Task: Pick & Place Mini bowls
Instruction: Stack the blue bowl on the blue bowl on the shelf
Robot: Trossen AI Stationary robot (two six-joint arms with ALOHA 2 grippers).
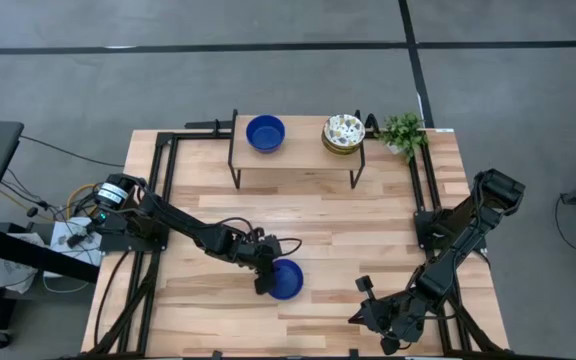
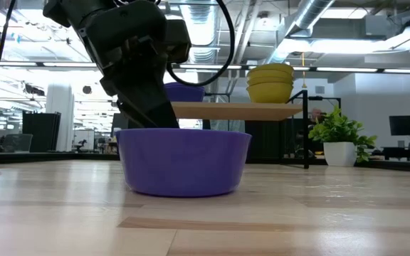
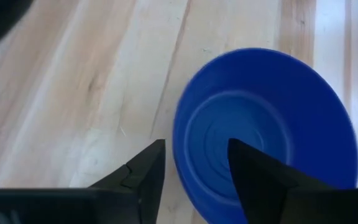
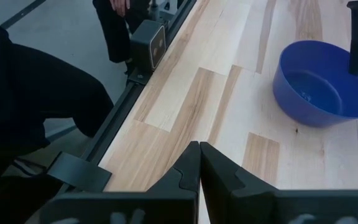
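Two blue bowls: one on table, one on shelf.

Three groups of mini bowls. One glossy cobalt blue bowl upright on the wooden table near its front edge, rim up, empty, with concentric rings visible on its inner floor. A second blue bowl upright on the left part of the raised shelf at the table's back. On the right part of that shelf, a stack of yellow bowls with speckled greenish pattern inside, well apart from the blue one beside it
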